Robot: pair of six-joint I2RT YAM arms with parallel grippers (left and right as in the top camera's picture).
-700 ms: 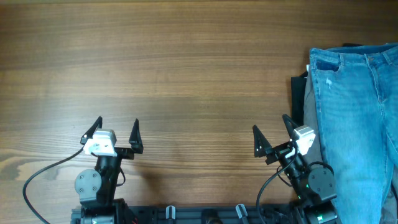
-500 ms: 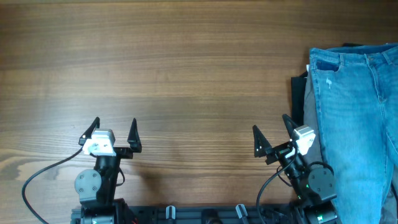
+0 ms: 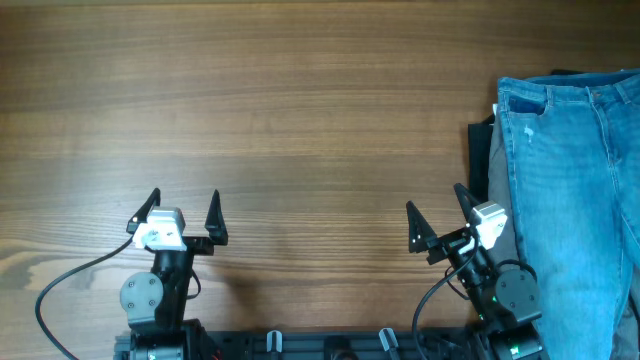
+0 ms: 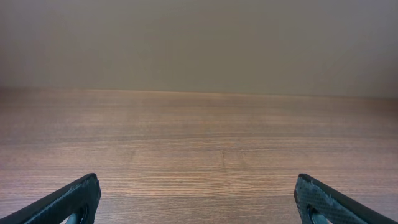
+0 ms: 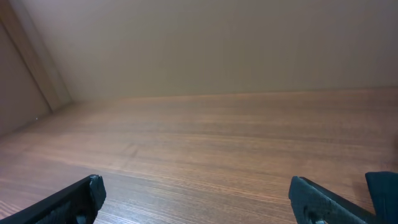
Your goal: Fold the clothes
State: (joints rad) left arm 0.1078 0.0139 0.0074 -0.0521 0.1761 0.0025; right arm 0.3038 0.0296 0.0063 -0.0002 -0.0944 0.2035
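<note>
A bare wooden bench point(image 3: 300, 100) fills the overhead view, with the jeans point(image 3: 570, 180) lying flat along the right edge of the frame and running out of it at the right and bottom. A dark cloth point(image 3: 480, 155) shows from beneath their left side. The left end effector point(image 3: 185, 200) and right end effector point(image 3: 436, 205) sit low in the frame, fingers spread apart and empty. Denim is probably limp yet weighty and likely to drag, so the thick upper-left corner seam looks the firmest hold.
</note>
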